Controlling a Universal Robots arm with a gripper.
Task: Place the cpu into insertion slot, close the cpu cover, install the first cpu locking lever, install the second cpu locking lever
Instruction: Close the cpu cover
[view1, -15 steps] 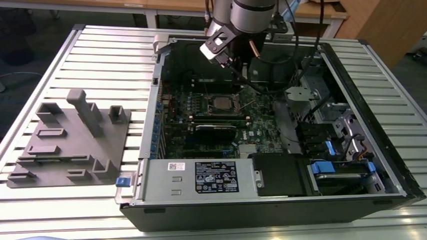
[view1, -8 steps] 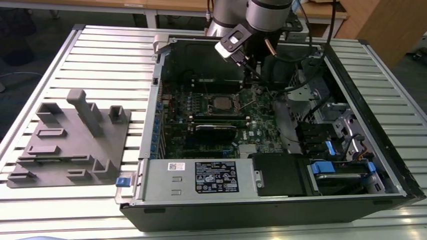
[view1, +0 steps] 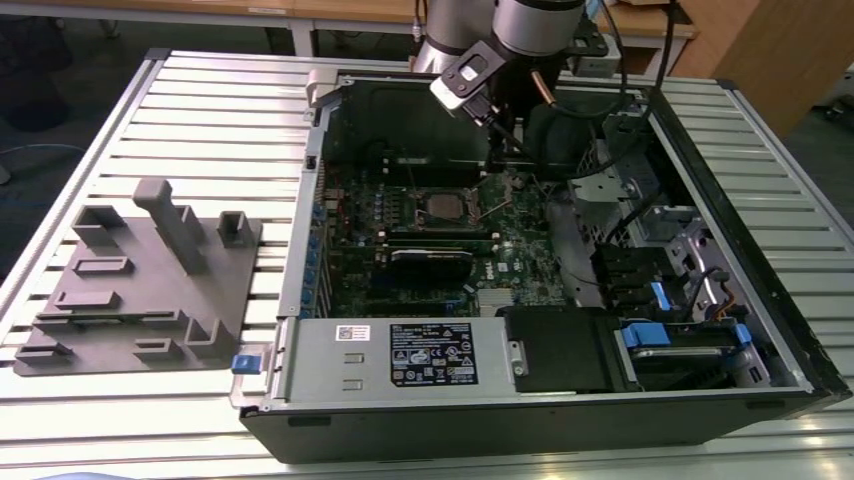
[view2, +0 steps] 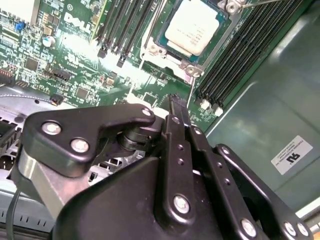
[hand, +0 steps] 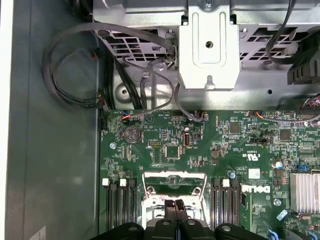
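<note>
One gripper (view2: 174, 100), its fingers pressed together and holding nothing, hangs inside the open computer case (view1: 534, 435). It is over the green motherboard (view2: 65, 60), near the insertion slot (view1: 441, 205) but not touching it. Cpu (view2: 195, 27) lies flat in the slot, and the silvery cpu cover (view2: 187, 64) frames its edges. Case rests on the slatted surface (view1: 200, 110). Grey fixture block (view1: 134, 280) sits near the surface's edge at the exterior view's left.

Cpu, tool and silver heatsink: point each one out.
cpu (view2: 192, 30), second wrist view, middle of its metal top.
tool (hand: 175, 203), first wrist view, its fingertips.
heatsink (hand: 305, 192), first wrist view, finned face.
</note>
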